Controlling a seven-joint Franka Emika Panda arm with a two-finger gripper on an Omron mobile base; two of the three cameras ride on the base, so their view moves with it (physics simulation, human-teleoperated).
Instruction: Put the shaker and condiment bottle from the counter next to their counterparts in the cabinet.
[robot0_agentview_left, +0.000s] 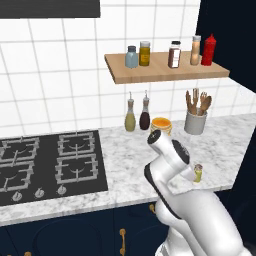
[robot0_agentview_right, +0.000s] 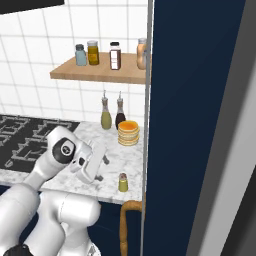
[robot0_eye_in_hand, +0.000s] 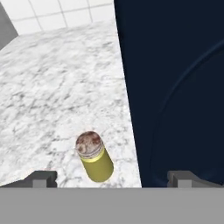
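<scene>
white wall tiles back a marbled counter (robot0_agentview_left: 125, 165) set over dark navy cupboards. from left to right in the left base view: a black gas hob (robot0_agentview_left: 50, 165) is sunk into the counter; a yellow-green oil bottle (robot0_agentview_left: 130, 116) and a dark bottle (robot0_agentview_left: 145, 115) stand side by side at the wall; a stack of orange-and-yellow bowls (robot0_agentview_left: 161, 125) sits just in front of them to the right; a grey utensil holder (robot0_agentview_left: 195, 117) with wooden tools stands further right.

above, the cabinet (robot0_agentview_left: 165, 70), an open light-wood shelf, carries in order a pale blue jar (robot0_agentview_left: 131, 57), a yellow jar (robot0_agentview_left: 145, 53), a brown jar with a white label (robot0_agentview_left: 174, 55), the condiment bottle (robot0_agentview_left: 195, 50) and a red squeeze bottle (robot0_agentview_left: 209, 50). the condiment bottle stands upright just beside the red squeeze bottle.

the shaker (robot0_eye_in_hand: 94, 157) stands upright on the counter near its front edge, close to a tall navy panel (robot0_agentview_right: 195, 125) on its right. the gripper (robot0_eye_in_hand: 113, 178) hangs to the left of the shaker with its jaws spread wide; the shaker lies between the two fingertips (robot0_eye_in_hand: 43, 178) in the hand view, touching neither. nothing is held.
</scene>
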